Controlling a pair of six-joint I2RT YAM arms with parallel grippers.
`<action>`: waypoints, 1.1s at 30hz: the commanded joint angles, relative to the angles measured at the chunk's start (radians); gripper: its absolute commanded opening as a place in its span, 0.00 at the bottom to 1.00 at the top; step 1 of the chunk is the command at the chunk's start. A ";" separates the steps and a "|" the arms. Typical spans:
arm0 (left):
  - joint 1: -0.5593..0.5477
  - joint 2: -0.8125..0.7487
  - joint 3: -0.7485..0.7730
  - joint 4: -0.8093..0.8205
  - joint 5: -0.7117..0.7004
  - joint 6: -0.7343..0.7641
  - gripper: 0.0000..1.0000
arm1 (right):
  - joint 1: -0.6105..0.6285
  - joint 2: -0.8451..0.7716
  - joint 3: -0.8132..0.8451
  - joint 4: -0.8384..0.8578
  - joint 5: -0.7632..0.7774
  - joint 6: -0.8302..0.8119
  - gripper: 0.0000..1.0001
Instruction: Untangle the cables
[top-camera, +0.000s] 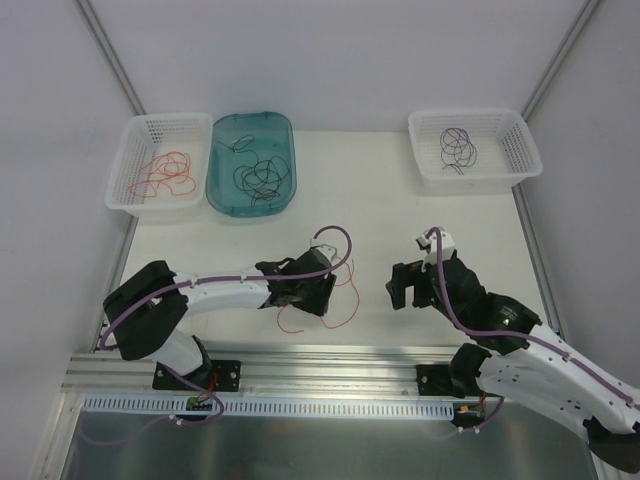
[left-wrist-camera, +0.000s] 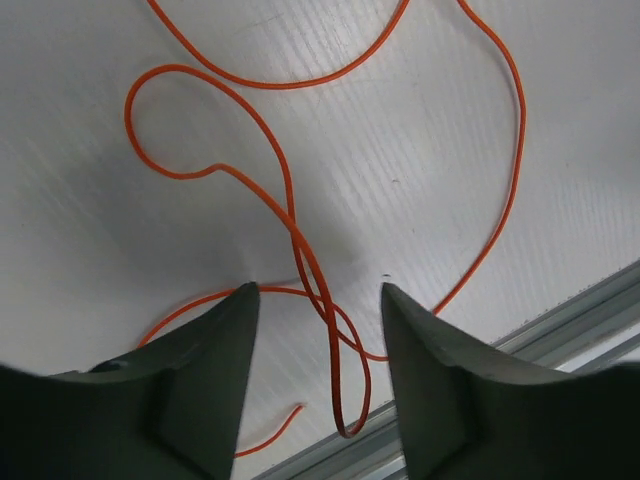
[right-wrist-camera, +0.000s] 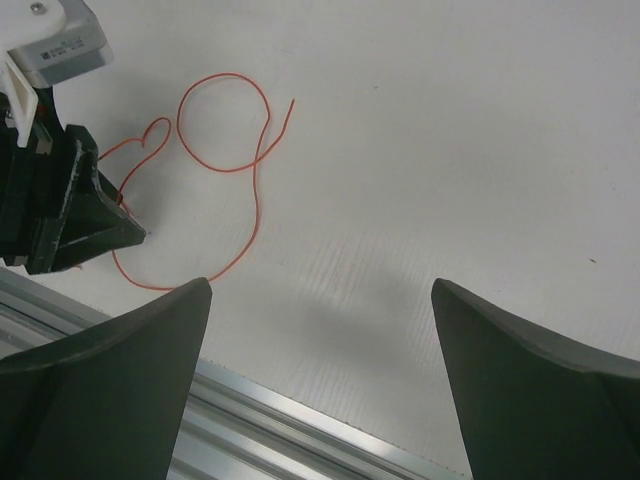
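Observation:
One orange-red cable (top-camera: 283, 322) lies loose in loops on the white table near the front edge. My left gripper (top-camera: 312, 298) is open just above it. In the left wrist view the cable (left-wrist-camera: 290, 205) crosses over itself between my open fingertips (left-wrist-camera: 318, 295), with nothing gripped. My right gripper (top-camera: 408, 295) is open and empty to the right of the cable. In the right wrist view the cable (right-wrist-camera: 225, 130) lies to the upper left of my open right gripper (right-wrist-camera: 320, 285), beside the left gripper (right-wrist-camera: 70, 205).
At the back left, a white basket (top-camera: 130, 150) holds orange cables. Beside it, a teal bin (top-camera: 285, 130) holds black cables. At the back right, a white basket (top-camera: 520, 140) holds a dark purple cable. A metal rail (top-camera: 330, 365) runs along the front edge.

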 joint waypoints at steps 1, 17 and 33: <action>-0.008 -0.032 0.043 0.002 -0.032 -0.037 0.47 | -0.002 0.003 -0.027 0.032 -0.005 0.011 0.97; -0.002 -0.443 0.046 -0.079 -0.080 0.121 0.00 | -0.006 0.201 -0.110 0.295 -0.197 0.087 0.97; 0.320 -0.592 0.455 -0.316 0.024 0.377 0.02 | -0.005 0.146 -0.127 0.259 -0.162 0.083 0.97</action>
